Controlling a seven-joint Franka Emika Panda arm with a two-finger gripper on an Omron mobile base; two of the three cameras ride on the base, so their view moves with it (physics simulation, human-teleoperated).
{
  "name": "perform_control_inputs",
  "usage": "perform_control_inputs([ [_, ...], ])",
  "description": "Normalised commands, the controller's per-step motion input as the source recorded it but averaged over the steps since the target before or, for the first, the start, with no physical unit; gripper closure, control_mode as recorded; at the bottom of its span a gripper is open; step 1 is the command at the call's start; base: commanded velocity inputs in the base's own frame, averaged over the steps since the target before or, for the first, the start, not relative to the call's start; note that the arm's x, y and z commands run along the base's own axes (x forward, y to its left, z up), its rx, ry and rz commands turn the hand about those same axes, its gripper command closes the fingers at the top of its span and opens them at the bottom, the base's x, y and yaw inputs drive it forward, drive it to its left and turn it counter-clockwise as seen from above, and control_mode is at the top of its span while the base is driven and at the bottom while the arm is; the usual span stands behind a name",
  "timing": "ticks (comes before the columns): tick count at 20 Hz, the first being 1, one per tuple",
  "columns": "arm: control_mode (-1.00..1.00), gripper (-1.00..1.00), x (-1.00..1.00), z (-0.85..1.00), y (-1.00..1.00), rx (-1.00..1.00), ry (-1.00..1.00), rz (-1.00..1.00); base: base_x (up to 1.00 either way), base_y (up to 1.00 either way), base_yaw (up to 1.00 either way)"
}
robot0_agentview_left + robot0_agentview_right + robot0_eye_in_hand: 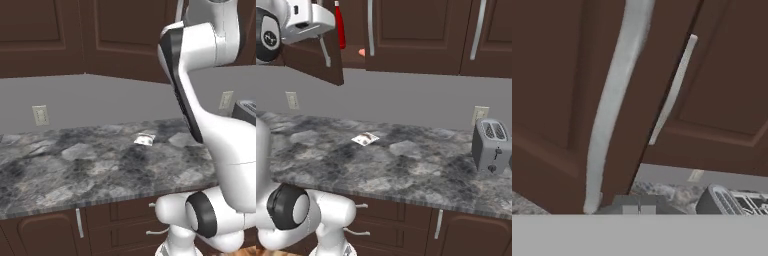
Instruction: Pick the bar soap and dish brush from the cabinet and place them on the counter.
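The salmon-pink bar soap [361, 52] lies on the shelf inside the dark brown wooden cabinet [421, 35]; a small rounded corner of it shows at the left edge of the closed door [313, 57] right of the opening, just at 4 o'clock from the tall red bottle [340, 26]. I cannot find the slim black dish brush. The end effector [638, 206] is closed, its fingertips pressed together, just beside the long curved silver handle [609, 115] of the half-open door, with nothing clearly held. The step seems to be the opening of the cabinet. Next, the door must probably swing wider before the arm can reach in. The grey-and-black marbled stone counter [421, 170] waits below, carrying a whitish packet [365, 139] and a grey toaster [492, 145].
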Motion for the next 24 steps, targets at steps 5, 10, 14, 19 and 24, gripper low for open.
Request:
perform_control_inputs([
  [5,-1.0,1.0,0.0,0.03,-0.37,0.04,0.05,0.19,0.0,0.0,0.0],
  [10,-1.0,1.0,0.0,0.0,-0.45,0.05,0.01,0.21,0.0,0.0,0.0],
  [14,-1.0,-1.0,-0.01,0.0,-0.31,0.02,0.0,0.15,0.0,0.0,0.0],
  [19,-1.0,-1.0,0.0,0.0,-0.33,0.06,-0.04,0.13,0.0,0.0,0.0],
  [24,-1.0,-1.0,0.03,-0.03,-0.37,0.14,-0.12,0.21,0.0,0.0,0.0],
])
